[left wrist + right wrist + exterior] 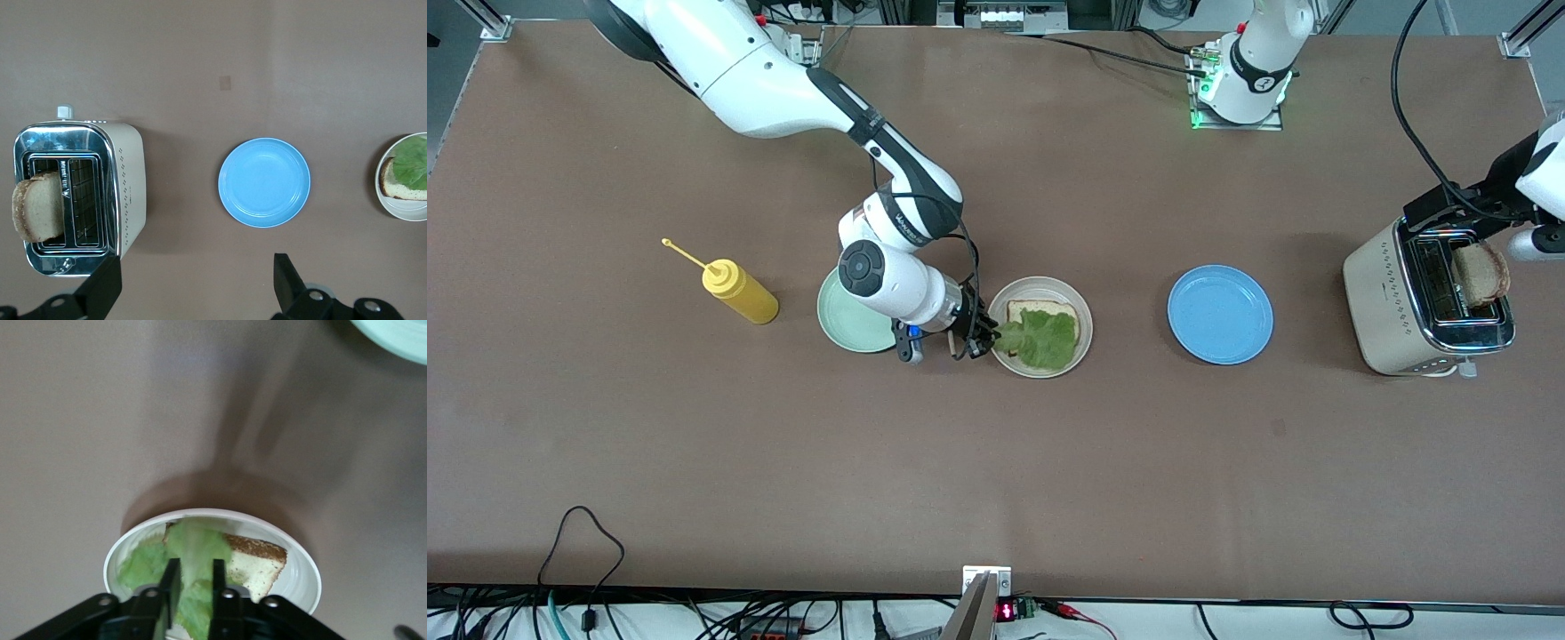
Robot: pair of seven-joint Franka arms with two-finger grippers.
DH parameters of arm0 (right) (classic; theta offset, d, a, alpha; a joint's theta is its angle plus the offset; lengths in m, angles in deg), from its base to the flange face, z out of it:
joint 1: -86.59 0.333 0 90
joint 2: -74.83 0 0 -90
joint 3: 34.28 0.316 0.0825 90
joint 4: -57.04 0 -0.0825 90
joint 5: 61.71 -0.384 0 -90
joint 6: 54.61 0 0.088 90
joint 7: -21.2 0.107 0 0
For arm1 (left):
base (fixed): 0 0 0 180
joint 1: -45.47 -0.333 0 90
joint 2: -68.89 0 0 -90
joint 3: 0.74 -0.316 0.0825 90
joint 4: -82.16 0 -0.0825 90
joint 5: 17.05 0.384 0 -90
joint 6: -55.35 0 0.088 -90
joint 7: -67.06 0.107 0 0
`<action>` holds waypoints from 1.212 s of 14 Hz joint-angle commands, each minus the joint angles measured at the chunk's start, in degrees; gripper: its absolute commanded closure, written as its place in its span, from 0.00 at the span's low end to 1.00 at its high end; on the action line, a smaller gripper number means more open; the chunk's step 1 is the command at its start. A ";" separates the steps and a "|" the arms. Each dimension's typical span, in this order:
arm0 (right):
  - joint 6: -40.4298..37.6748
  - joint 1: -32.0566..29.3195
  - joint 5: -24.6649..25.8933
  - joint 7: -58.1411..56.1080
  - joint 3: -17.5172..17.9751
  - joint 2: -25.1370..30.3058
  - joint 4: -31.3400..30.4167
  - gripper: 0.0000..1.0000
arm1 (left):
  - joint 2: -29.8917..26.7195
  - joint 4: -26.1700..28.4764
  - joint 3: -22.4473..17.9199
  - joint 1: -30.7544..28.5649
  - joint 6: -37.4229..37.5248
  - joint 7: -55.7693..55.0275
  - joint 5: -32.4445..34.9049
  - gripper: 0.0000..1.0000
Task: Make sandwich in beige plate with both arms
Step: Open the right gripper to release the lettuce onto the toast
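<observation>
I had bread [1040, 313] and lettuce [1047, 339] on the beige plate [1083, 338]; right gripper [983, 339] seemingly just loosening off the leaf. Left gripper [193, 288], jaws apart, hung over the toaster [1423, 302]; top slice [1481, 273] still to fetch.

lettuce [1043, 339] on bread [1040, 313] in plate [1083, 342] | second slice [1481, 272] in toaster [1396, 311]

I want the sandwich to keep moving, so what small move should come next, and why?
Probably the right tool should open fully and lift away: the lettuce already lies on the bread slice in the beige plate, yet its fingers seem to pinch an edge. The open left tool hangs above the toaster.
</observation>
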 commanded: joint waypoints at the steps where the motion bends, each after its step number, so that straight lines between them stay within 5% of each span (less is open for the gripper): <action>1: 0.34 0.96 -0.09 0.62 -0.58 -0.92 1.63 0.00 | 0.38 -0.74 -0.16 -0.26 -0.06 0.91 -0.64 0.00; 6: -1.49 -0.79 1.75 -1.04 -0.93 0.83 1.46 0.00 | 1.08 -0.91 -0.16 -0.17 -0.06 0.83 -0.73 0.00; 17: -31.18 -15.54 1.05 -28.78 -1.11 19.54 0.14 0.00 | 8.81 -3.28 -0.86 -3.84 1.26 1.00 -0.55 0.00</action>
